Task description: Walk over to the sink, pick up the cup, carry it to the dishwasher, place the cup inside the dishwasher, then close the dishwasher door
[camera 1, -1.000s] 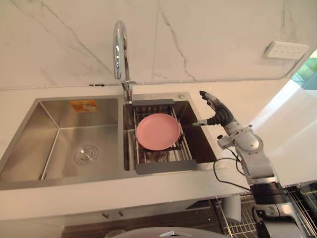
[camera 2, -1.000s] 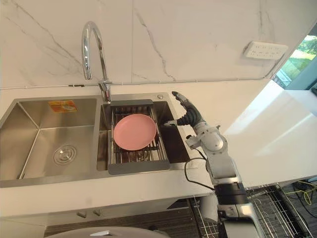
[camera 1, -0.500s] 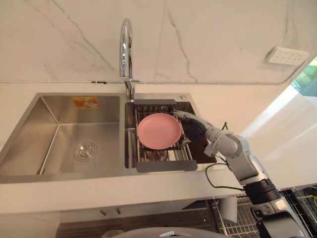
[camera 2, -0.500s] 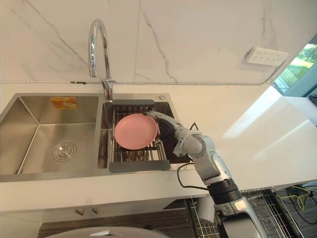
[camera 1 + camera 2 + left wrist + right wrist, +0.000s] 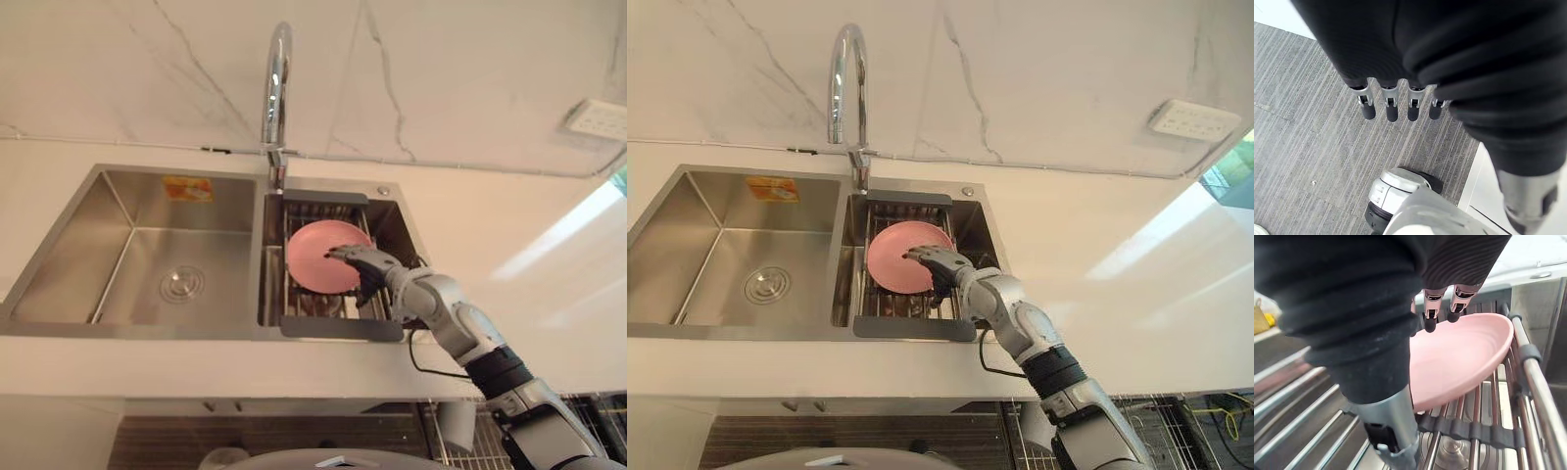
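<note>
Pink plate (image 5: 312,257): lying a bit tilted on bars of wire rack (image 5: 340,330), in R basin of steel sink (image 5: 127,211), just below faucet (image 5: 276,88). Not lifted; resting on rack, one rim close to rack's side rail in R wrist view.

R hand (image 5: 364,266): reaching in over sink's front-right corner from countertop (image 5: 490,220) side, hovering over plate's R part. Fingers (image 5: 1430,318) stretched out, not curled round anything, dark tips right at plate's upper face. Touching or just above, can't tell. Thumb not made out. No grip on plate.

L hand (image 5: 1415,58): hanging low over grey striped floor (image 5: 1308,147), fingers straight & relaxed, holding nothing.

L basin: drain at bottom, sticker on back wall. Wall socket (image 5: 598,117) on marble wall, well off to the R.
</note>
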